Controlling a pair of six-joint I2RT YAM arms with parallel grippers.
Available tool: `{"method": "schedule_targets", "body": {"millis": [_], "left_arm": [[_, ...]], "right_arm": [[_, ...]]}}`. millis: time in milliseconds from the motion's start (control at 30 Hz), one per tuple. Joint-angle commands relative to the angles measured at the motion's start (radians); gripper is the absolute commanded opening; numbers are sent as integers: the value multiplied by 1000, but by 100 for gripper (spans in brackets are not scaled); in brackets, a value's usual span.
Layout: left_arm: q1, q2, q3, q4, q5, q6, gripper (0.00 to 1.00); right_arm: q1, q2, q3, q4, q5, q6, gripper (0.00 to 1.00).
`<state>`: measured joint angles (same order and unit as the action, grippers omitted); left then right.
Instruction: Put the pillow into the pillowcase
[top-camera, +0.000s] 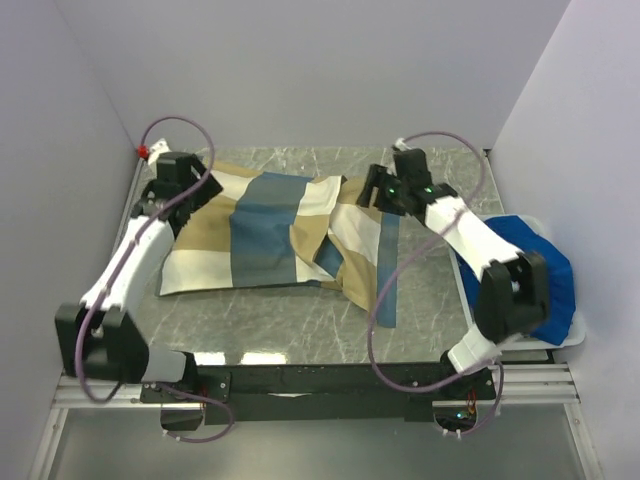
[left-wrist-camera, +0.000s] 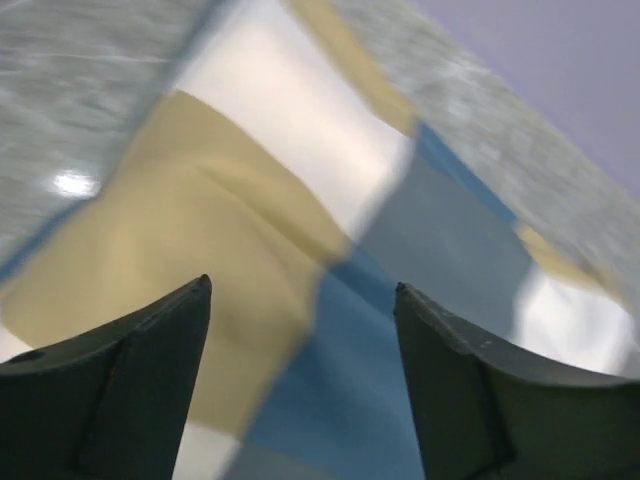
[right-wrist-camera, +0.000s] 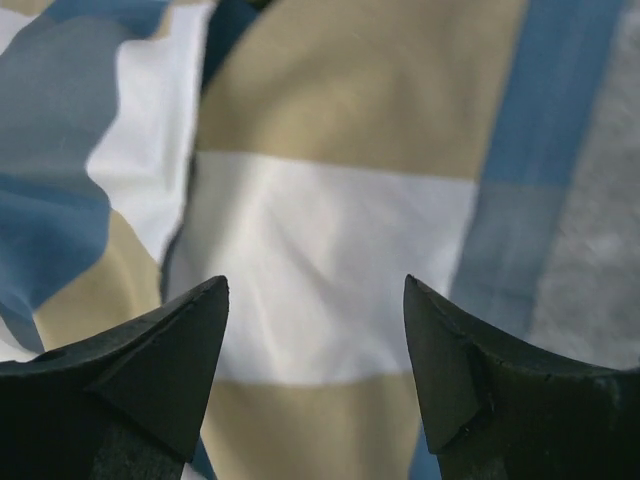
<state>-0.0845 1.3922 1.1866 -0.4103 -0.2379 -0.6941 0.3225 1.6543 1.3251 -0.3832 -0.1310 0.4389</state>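
Note:
The pillowcase (top-camera: 265, 235), in tan, slate-blue and white blocks, lies rumpled across the middle of the marble table, with a blue-edged flap trailing toward the front at its right end. The pillow is hidden in every view. My left gripper (top-camera: 176, 182) hovers over the pillowcase's far left corner. Its jaws are open above tan and blue fabric (left-wrist-camera: 250, 230), gripping nothing (left-wrist-camera: 302, 287). My right gripper (top-camera: 377, 190) sits at the far right end, also open (right-wrist-camera: 315, 282) over a white and tan block (right-wrist-camera: 330, 260), with nothing between its fingers.
A bright blue cloth (top-camera: 540, 265) is piled on a white tray (top-camera: 572, 338) at the right edge, beside the right arm. A small red part (top-camera: 146, 151) sits on the left arm, by its gripper. Grey walls enclose the table on three sides.

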Motion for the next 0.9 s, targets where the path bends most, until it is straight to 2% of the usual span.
{"method": "schedule_targets", "body": {"millis": [0, 33, 67, 200, 367, 500, 633, 733, 867], "left_arm": [[-203, -184, -123, 8, 51, -23, 75], [-249, -206, -157, 37, 52, -39, 70], [-349, -223, -220, 51, 51, -51, 69], [-527, -255, -330, 93, 34, -135, 67], [-682, -295, -523, 223, 52, -264, 77], [-705, -311, -622, 402, 87, -334, 78], [-724, -283, -662, 534, 51, -372, 78], [-733, -257, -674, 603, 31, -403, 76], [-788, -207, -632, 590, -55, -413, 73]], "right_arm": [[-72, -168, -194, 90, 108, 92, 77], [-91, -188, -254, 101, 126, 102, 77], [-105, -191, -280, 102, 128, 106, 77], [-140, -163, -366, 125, 169, 101, 76], [-154, -67, -418, 199, 134, 135, 74], [-154, -42, -455, 250, 114, 165, 73], [-155, -27, -477, 285, 110, 195, 73], [-154, -21, -488, 296, 108, 202, 73], [-155, -19, -495, 302, 111, 201, 73]]}}
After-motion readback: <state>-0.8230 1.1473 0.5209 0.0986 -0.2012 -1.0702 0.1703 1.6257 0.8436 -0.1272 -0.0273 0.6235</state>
